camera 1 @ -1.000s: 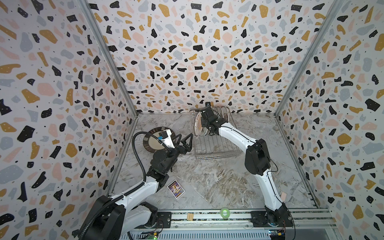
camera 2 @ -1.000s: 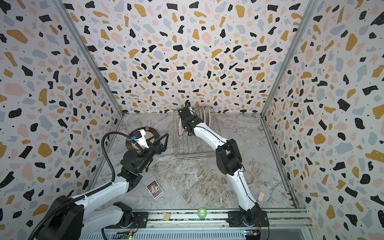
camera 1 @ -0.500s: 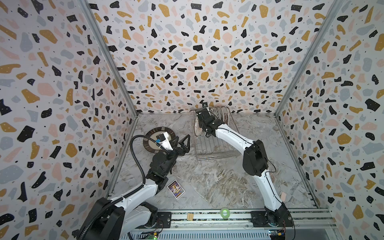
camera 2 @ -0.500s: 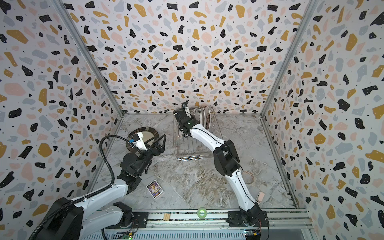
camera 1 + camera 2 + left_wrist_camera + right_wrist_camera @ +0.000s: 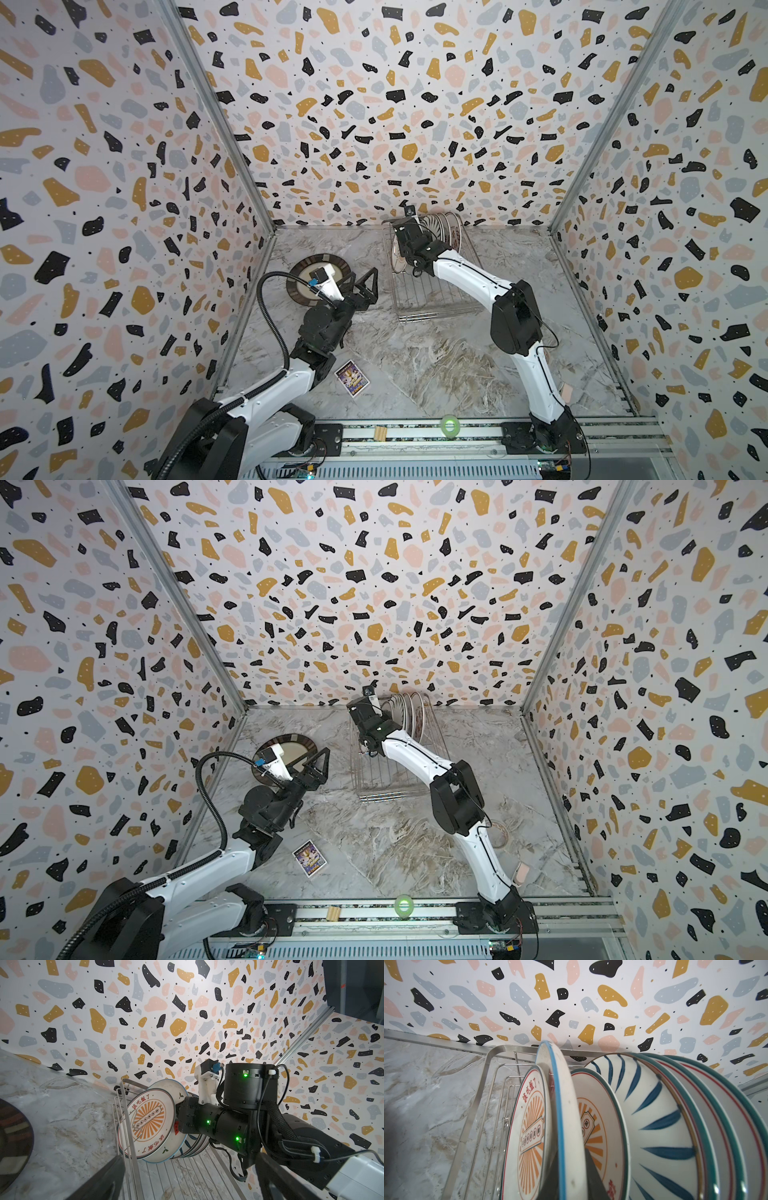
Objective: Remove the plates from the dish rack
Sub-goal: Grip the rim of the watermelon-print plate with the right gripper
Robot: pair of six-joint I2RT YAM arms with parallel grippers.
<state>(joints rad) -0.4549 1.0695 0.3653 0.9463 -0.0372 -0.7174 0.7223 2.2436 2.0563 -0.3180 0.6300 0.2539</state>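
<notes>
Right wrist: blue-rimmed plate [image 5: 564,1105] clamped within right claw [image 5: 571,1169], inside dish rack [image 5: 475,1093].

plates [image 5: 445,232] in dish rack [image 5: 436,300], lone plate [image 5: 297,279] left

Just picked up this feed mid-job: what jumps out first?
The right gripper, clamped on a blue-rimmed plate standing in the dish rack at the rear. Next, the dark-rimmed plate lying flat on the marble tabletop at left, the open left gripper hovering beside it.
</notes>
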